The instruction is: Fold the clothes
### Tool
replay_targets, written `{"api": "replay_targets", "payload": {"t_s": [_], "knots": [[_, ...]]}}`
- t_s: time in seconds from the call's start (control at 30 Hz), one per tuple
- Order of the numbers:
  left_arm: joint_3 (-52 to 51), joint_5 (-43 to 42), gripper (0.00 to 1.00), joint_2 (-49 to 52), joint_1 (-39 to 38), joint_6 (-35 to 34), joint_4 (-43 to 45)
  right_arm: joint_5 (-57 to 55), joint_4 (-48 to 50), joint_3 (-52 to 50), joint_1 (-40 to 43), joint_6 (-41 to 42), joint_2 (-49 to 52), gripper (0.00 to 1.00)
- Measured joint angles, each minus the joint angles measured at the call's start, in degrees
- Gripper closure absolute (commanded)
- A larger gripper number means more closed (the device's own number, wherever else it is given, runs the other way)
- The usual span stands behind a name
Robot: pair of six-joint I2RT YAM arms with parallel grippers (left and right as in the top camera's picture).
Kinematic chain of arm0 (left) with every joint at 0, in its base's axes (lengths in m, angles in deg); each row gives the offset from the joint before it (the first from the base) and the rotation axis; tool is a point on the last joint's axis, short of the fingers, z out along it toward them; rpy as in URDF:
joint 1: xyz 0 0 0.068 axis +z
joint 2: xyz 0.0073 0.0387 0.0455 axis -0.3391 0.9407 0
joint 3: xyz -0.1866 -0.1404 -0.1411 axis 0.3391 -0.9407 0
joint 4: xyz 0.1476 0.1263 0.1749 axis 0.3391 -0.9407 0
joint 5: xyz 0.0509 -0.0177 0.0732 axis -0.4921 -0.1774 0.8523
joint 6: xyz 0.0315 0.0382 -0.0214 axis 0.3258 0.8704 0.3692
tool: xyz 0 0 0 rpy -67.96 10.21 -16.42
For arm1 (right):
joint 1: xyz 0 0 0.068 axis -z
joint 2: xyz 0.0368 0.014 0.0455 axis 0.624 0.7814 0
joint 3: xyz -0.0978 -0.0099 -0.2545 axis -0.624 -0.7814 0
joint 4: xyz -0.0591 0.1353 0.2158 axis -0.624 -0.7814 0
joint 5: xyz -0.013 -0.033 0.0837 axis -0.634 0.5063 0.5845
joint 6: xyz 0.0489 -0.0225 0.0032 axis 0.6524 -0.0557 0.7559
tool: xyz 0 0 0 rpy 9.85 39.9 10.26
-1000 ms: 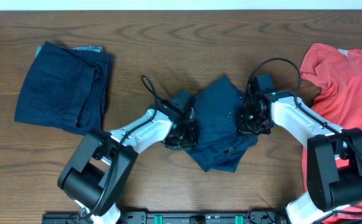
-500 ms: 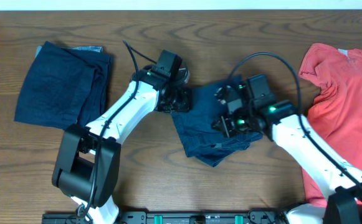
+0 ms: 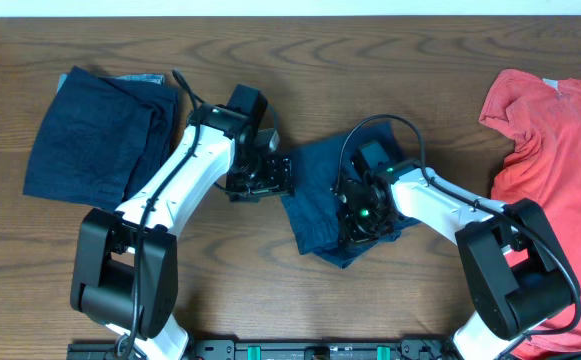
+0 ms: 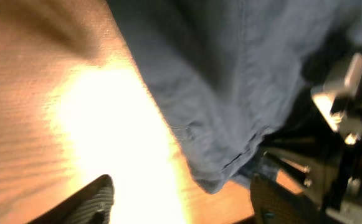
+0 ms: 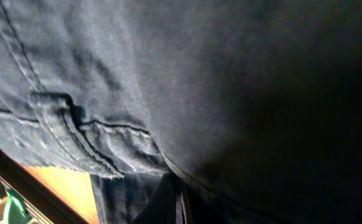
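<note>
Navy shorts (image 3: 320, 195) bunched on worktop (image 3: 270, 60): right pincer (image 3: 355, 215) closed on cloth toward 6 o'clock, left pincer (image 3: 278, 178) open, empty, at 9 o'clock. Risk of one-sided pull dragging bundle, undoing folds.

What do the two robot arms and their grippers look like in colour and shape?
Both arms have white rounded shells with black joints and black cylindrical bases. A black cable curves by the wrist of the left arm and of the right arm, which shows a green light. The left gripper and right gripper are black; the left one's fingers are dark.
</note>
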Motion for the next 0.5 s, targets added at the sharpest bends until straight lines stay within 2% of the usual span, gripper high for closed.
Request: {"api": "replay_targets", "payload": {"t_s": [0.13, 0.27, 0.5], "knots": [[-0.17, 0.0, 0.09, 0.0, -0.26, 0.59, -0.68, -0.7, -0.35, 0.28, 0.0, 1.2, -0.24, 0.92], [-2.97, -0.39, 0.05, -0.07, -0.55, 0.94, 1.49, -3.43, -0.37, 0.28, 0.2, 1.07, -3.48, 0.92], [-11.34, -6.73, 0.04, -0.07, -0.55, 0.9, 10.45, -7.26, 0.83, 1.7, 1.95, 1.79, -17.05, 0.92]]}}
